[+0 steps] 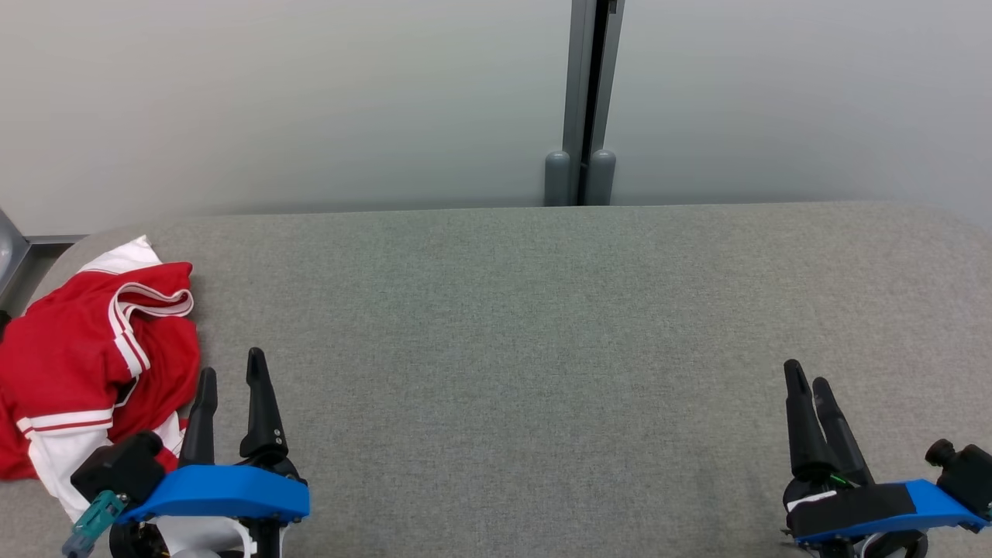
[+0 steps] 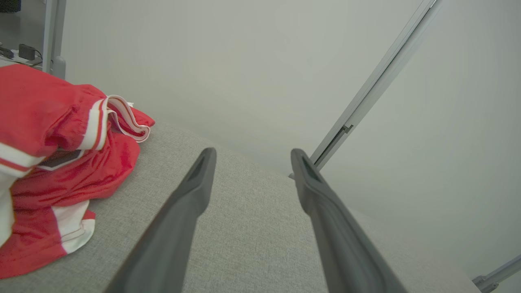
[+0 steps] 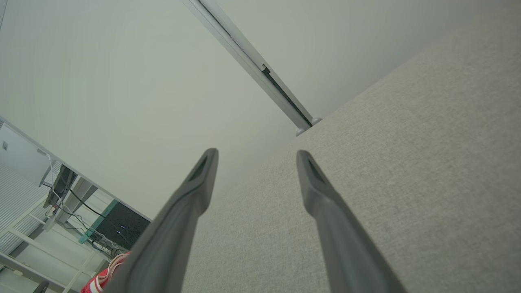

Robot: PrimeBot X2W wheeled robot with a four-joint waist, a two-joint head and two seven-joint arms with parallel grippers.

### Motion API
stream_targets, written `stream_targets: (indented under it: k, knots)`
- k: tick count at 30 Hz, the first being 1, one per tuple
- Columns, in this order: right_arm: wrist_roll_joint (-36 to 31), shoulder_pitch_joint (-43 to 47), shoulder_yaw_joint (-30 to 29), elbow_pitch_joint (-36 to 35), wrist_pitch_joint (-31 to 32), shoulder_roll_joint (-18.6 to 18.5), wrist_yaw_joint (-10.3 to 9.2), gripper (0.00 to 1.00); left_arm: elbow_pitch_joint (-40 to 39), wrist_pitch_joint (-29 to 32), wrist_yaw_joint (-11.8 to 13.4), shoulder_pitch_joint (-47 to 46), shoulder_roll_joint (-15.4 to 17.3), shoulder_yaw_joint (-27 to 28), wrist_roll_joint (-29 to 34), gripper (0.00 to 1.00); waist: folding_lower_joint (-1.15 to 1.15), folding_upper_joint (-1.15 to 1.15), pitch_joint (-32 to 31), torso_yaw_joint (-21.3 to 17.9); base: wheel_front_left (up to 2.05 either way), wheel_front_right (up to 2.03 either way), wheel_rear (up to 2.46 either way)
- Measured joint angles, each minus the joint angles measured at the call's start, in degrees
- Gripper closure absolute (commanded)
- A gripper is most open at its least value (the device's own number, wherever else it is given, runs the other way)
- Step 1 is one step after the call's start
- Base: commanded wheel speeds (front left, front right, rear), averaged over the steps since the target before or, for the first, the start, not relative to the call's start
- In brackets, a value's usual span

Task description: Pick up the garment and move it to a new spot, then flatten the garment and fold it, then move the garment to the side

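Note:
A crumpled red garment (image 1: 85,349) with white stripes and white panels lies bunched at the far left end of the grey fabric table (image 1: 511,325). In the left wrist view the garment (image 2: 53,162) sits to the left of the fingers. My left gripper (image 1: 231,370) hovers just right of the garment, open, with nothing between its fingers. Near the table's front right, my right gripper (image 1: 806,381) stands open and empty. The right wrist view catches a scrap of the garment (image 3: 101,278) at the bottom left, past the open right gripper (image 3: 256,156).
A pale wall runs behind the table, with a grey vertical post (image 1: 589,101) at its far edge. The table's left end is rounded, with a metal frame (image 1: 19,256) beyond it. Desks and cables (image 3: 61,203) show far off in the right wrist view.

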Motion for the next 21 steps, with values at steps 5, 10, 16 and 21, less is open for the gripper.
stream_targets:
  k: [5, 10, 16, 21]
  knots:
    - [-3.44, 0.13, 0.03, 0.04, -0.67, -0.01, 0.0, 0.0, 0.67, -0.67, 0.23, -0.24, 0.19, -0.47, 3.68, 0.0, 0.0, 0.0, -0.08, 0.13, 0.0, 0.0, 0.0]
    - [-6.47, 0.13, 0.12, 0.13, -1.38, -0.02, 0.12, 0.0, 1.4, -1.43, 0.75, -0.36, 0.26, -1.34, 7.2, 0.0, 0.0, 0.0, -0.18, 0.17, 0.0, 0.0, 0.0]
    - [-9.79, 0.14, 0.25, 0.2, -2.23, -0.03, 0.19, 0.0, 1.78, -2.2, 1.56, -0.59, 0.42, -1.75, 10.9, 0.0, 0.0, 0.0, -0.23, 0.18, 0.0, 0.0, 0.0]
    - [-12.63, 0.15, 0.25, 0.22, -2.96, -0.04, 0.2, 0.0, 1.97, -2.96, 1.96, -0.99, 0.7, -1.96, 13.71, 0.0, 0.0, 0.0, -0.25, 0.27, 0.0, 0.0, 0.0]
